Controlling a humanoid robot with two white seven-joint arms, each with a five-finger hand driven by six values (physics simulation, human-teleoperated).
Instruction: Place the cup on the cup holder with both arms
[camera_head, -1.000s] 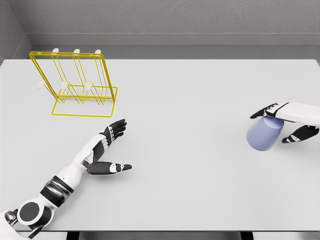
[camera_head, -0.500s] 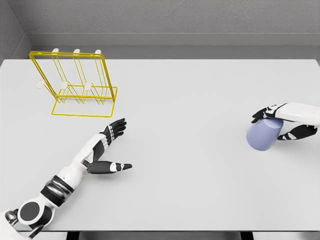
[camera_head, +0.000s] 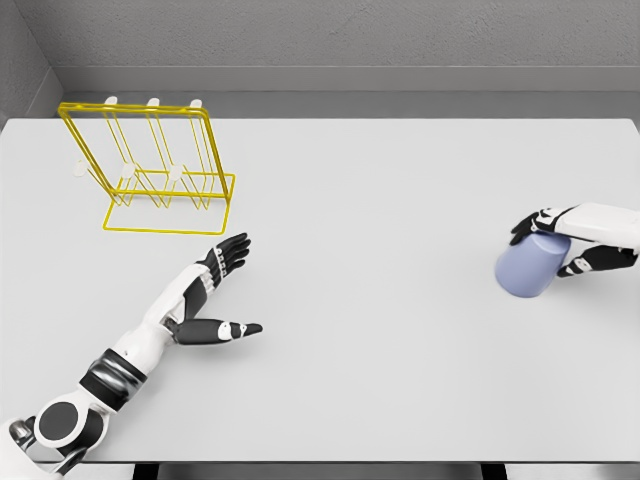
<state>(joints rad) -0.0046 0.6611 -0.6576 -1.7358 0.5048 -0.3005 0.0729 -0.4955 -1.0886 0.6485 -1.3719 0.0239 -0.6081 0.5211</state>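
Observation:
A pale lavender cup (camera_head: 527, 267) stands upside down at the right of the white table, its mouth on the table. My right hand (camera_head: 562, 243) wraps its fingers over the top and its thumb around the right side, shut on the cup. The yellow wire cup holder (camera_head: 150, 170) with white-tipped pegs stands at the far left of the table. My left hand (camera_head: 226, 292) rests over the table in front of the holder, palm sideways, fingers and thumb spread, holding nothing.
The white table (camera_head: 360, 200) runs to a grey back wall. The table's front edge is near the bottom of the view, with my left elbow joint (camera_head: 62, 424) at the lower left corner.
My right hand's fingers and thumb have closed tighter around the cup, and the cup has shifted slightly right and up. The left arm has barely moved.

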